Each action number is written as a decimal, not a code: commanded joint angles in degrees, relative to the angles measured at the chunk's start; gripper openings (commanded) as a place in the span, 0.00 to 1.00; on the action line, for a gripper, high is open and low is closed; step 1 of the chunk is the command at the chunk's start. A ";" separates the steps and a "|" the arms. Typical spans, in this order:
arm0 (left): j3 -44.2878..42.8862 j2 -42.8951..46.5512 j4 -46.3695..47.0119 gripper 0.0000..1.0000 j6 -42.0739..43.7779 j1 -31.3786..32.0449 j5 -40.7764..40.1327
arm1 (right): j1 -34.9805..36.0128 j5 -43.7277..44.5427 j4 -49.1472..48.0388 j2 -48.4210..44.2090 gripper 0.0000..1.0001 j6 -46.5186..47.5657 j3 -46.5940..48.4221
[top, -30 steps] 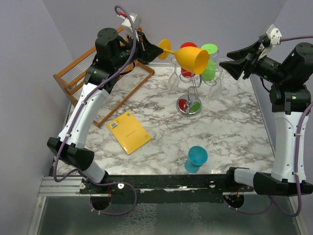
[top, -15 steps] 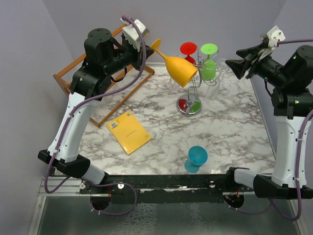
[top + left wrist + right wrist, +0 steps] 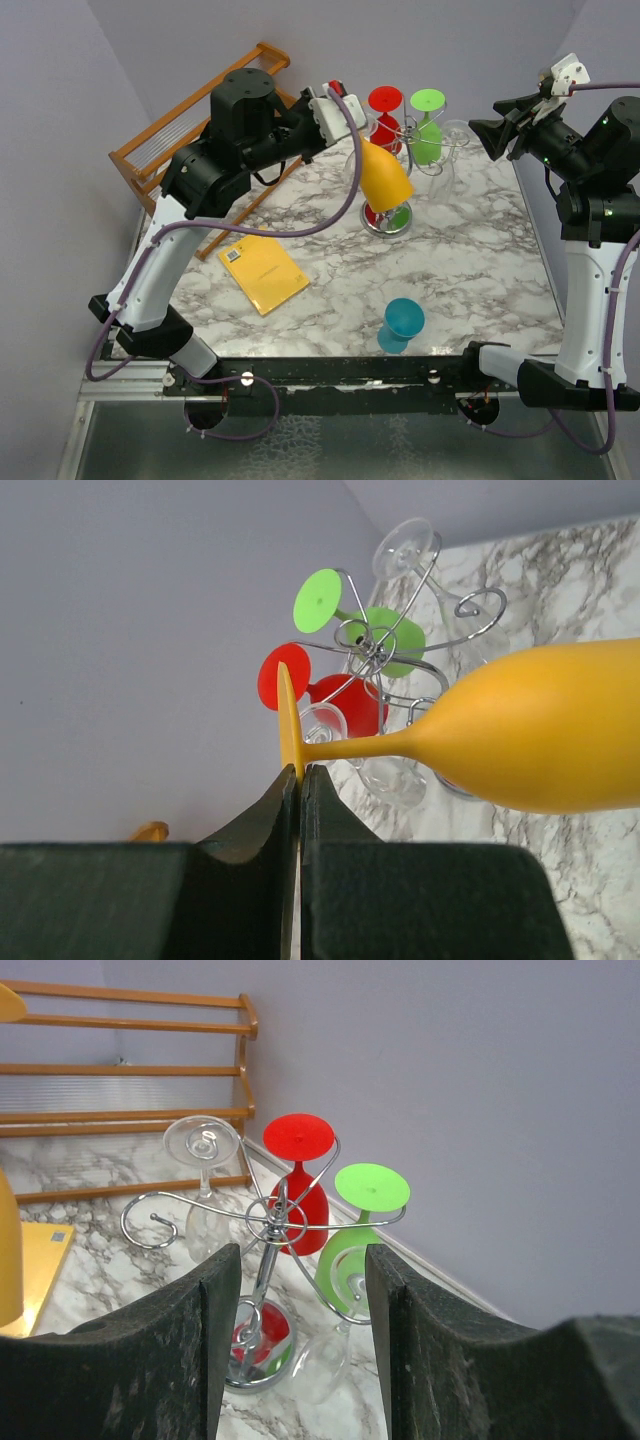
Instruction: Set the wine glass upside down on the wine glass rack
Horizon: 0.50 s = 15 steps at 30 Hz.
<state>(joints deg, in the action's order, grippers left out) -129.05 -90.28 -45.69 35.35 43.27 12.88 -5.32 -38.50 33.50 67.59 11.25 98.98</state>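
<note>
Your left hand [image 3: 299,780] is pinched shut on the foot rim of the yellow wine glass [image 3: 520,740]. That grip leaves the stem bare to slide into a rack arm. The glass is airborne with its bowl tipped down, just beside the wine glass rack [image 3: 388,220], not hung yet. The red glass [image 3: 303,1210] and green glass [image 3: 345,1255] already hang there, so I'd aim for the empty scroll arm [image 3: 150,1222]. Your right hand [image 3: 300,1270] is half open and empty, parked well apart, out of the way.
</note>
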 commanded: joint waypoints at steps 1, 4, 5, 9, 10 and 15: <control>-2.77 -3.51 -4.24 0.00 11.17 4.30 -4.27 | -0.30 1.89 0.69 -0.80 0.53 0.38 -0.79; -3.61 -5.88 -5.75 0.00 16.71 7.48 -7.03 | -0.39 2.02 0.69 -0.89 0.53 0.52 -1.04; -3.87 -6.47 -6.13 0.00 18.16 8.41 -7.92 | -0.47 2.10 0.69 -0.90 0.53 0.61 -1.18; -4.36 -9.72 -6.25 0.00 22.28 10.94 -9.42 | -0.82 2.00 0.61 -0.88 0.54 0.71 -1.67; -4.29 -10.33 -6.19 0.00 23.20 11.39 -9.82 | -0.87 1.91 0.61 -0.84 0.54 0.71 -1.75; -2.73 -12.83 -4.37 0.00 26.36 13.17 -13.03 | -1.13 1.76 0.52 -0.80 0.54 0.84 -2.36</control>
<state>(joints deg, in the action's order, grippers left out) -131.48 -102.06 -51.92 56.88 55.29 4.36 -5.96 -37.95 33.52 67.57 11.33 97.30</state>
